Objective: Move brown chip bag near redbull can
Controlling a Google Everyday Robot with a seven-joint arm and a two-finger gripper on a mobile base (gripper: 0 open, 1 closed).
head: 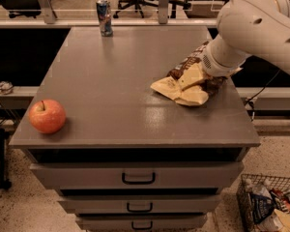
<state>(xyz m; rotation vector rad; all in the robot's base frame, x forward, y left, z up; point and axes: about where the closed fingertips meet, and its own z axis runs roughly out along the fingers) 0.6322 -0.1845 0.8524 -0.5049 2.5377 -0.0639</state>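
The brown chip bag (180,87) lies crumpled on the right part of the grey cabinet top (111,76), its cream-tan part toward the middle and its dark brown part under the arm. My gripper (203,75) is down on the bag's right side, mostly hidden by the white wrist and the bag. The redbull can (104,17) stands upright at the far edge, left of centre, well away from the bag.
A red apple (47,116) sits at the front left corner. The cabinet has several drawers (137,178) below. A wire basket (269,202) of small packets stands on the floor at the lower right. Office chairs stand behind the far rail.
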